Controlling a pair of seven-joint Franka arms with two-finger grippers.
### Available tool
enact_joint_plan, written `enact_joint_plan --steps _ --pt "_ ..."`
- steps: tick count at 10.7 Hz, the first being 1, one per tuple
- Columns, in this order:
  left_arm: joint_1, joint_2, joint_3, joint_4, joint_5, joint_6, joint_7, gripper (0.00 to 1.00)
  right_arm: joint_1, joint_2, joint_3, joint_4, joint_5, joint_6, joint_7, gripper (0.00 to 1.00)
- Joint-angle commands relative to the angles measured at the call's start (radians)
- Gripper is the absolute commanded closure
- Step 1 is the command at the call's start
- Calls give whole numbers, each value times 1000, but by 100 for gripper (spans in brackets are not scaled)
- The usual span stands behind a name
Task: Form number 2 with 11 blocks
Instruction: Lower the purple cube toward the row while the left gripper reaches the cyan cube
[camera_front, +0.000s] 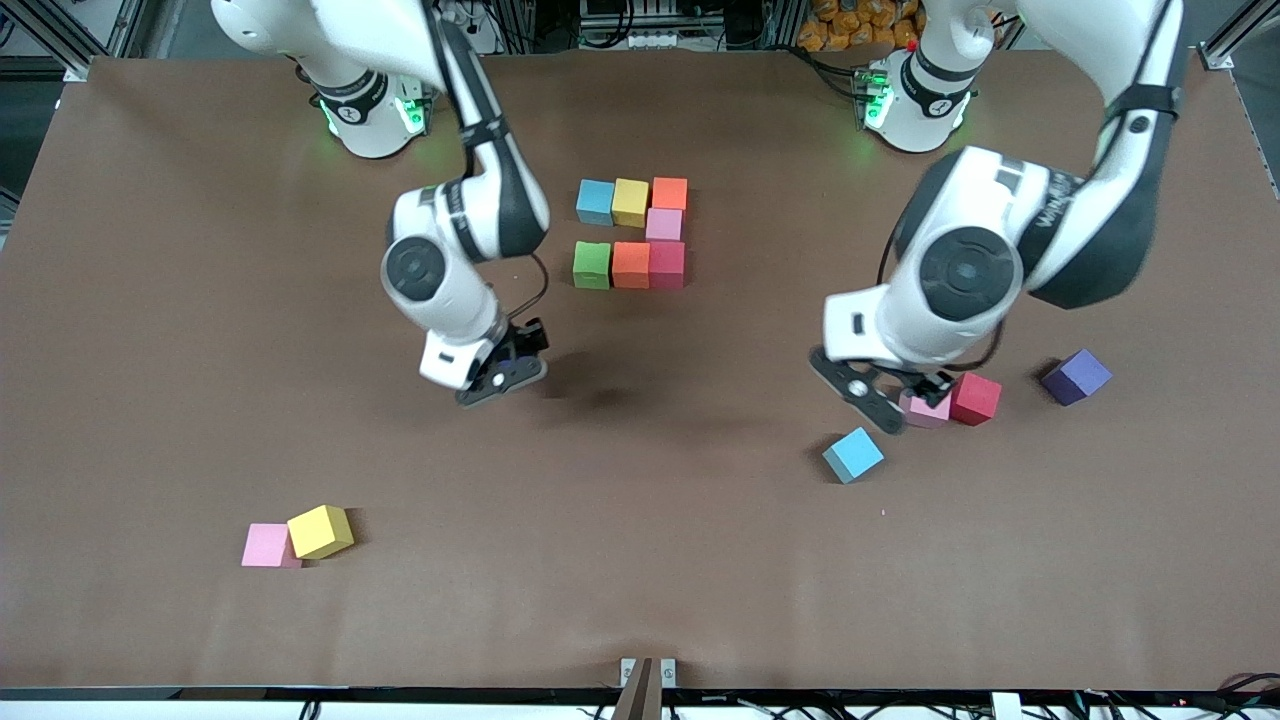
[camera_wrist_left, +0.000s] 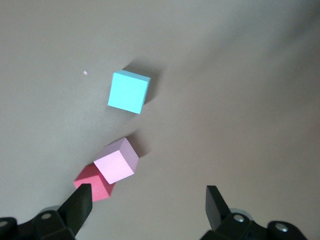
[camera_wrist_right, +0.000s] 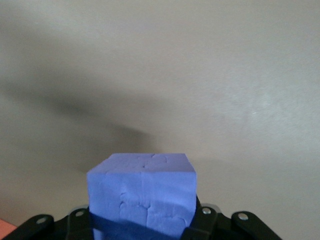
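We see a wide brown table (camera_front: 200, 300) with two white Franka arms reaching out from their bases. The right gripper (camera_front: 512, 362) hangs in the air over bare tabletop, its fingers closed around a blue-violet foam cube (camera_wrist_right: 142, 197). The left gripper (camera_wrist_left: 147, 207) hovers high toward the left arm's end of the table, its black fingers (camera_wrist_left: 80, 205) spread wide and holding nothing, well above a pale pink foam cube (camera_wrist_left: 117, 161) that touches a crimson red foam cube (camera_wrist_left: 95, 184). A light blue foam cube (camera_front: 853, 454) lies nearer the front camera than that pair, and a dark purple foam cube (camera_front: 1076, 376) sits apart, toward the left arm's end. In the middle of the table, seven cubes sit packed together: a top row of blue, yellow and orange (camera_front: 631, 201), one pink cube (camera_front: 664, 223) beneath the orange, then a row of green, orange and crimson (camera_front: 630, 265). Toward the right arm's end, near the front edge, a pink foam cube (camera_front: 264, 546) touches a tilted yellow foam cube (camera_front: 321, 531).
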Motion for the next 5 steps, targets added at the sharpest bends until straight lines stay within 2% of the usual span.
enact_joint_plan --steps 1,3,5 --pt "-23 20 12 -20 -27 64 -291 0 128 -40 -44 -109 9 111 141 82" --pt "-24 64 12 -20 -41 73 -667 0 188 -38 -44 -140 9 161 268 83" --pt "-30 101 12 -20 -32 111 -781 0 217 -37 -44 -154 10 169 347 86"
